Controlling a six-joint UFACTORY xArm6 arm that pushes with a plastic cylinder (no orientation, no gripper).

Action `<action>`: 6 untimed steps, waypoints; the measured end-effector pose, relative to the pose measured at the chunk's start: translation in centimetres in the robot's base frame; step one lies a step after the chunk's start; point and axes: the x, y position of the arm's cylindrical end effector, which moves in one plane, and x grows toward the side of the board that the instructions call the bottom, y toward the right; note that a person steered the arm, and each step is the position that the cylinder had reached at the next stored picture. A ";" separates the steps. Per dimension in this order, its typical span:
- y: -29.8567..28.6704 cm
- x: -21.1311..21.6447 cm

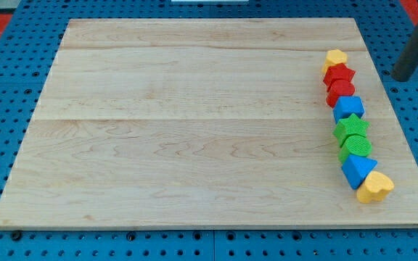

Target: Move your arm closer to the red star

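Note:
The red star [338, 73] lies near the wooden board's right edge, second from the top in a column of blocks. A yellow block [335, 57] touches it above and a red round block [341, 91] touches it below. My rod comes in from the view's top right, and my tip [403, 73] stands off the board on the blue pegboard, to the right of the red star and well apart from it.
Below the red blocks the column runs down: a blue block [349, 108], a green star [352, 126], a green round block [356, 146], a blue triangle [357, 171], a yellow heart [374, 187]. The board's right edge [394, 116] runs between the column and my tip.

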 end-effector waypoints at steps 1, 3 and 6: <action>0.0 0.3; 0.0 0.2; -2.7 0.2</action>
